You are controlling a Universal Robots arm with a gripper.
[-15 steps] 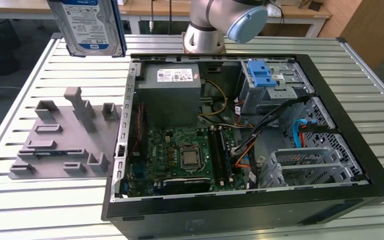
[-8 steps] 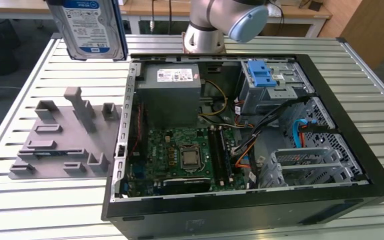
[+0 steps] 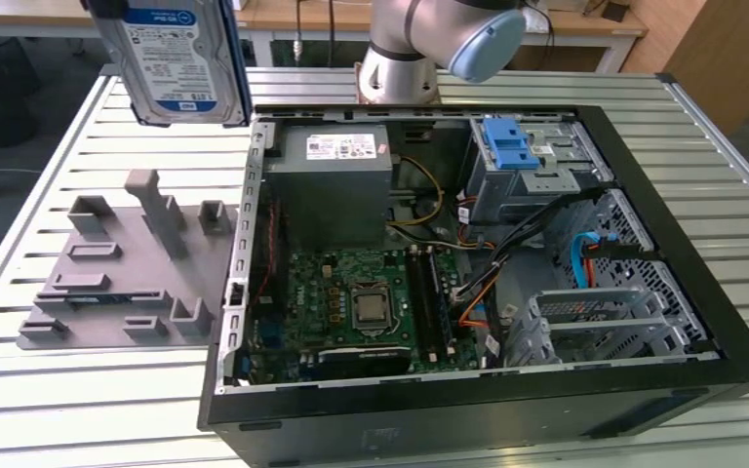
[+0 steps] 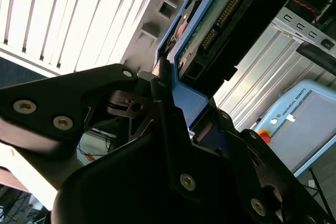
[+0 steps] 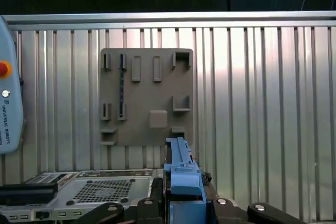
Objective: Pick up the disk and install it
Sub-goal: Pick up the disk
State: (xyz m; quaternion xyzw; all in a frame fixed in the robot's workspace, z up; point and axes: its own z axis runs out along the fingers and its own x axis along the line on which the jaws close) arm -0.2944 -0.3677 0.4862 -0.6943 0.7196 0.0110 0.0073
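Note:
The disk [image 3: 179,58] hangs high over the table at the exterior view's left, beyond the open computer case, its white-and-blue label facing the camera and a blue bracket along its edges. In the second wrist view my gripper [image 4: 176,90] is shut on the disk [image 4: 220,19], its dark fingers [image 4: 163,85] clamped on the blue bracket with the connector side showing. In the first wrist view the disk's blue bracket edge [image 5: 181,174] stands upright between the gripper [image 5: 184,205] parts, above the slatted table.
An open black computer case [image 3: 726,341] lies on the slatted table, with a grey power-supply box [image 3: 335,161], a motherboard [image 3: 362,302] and a grey drive cage with a blue latch [image 3: 521,151]. A grey fixture plate [image 3: 128,263] lies to its left. The arm's base [image 3: 401,58] stands behind.

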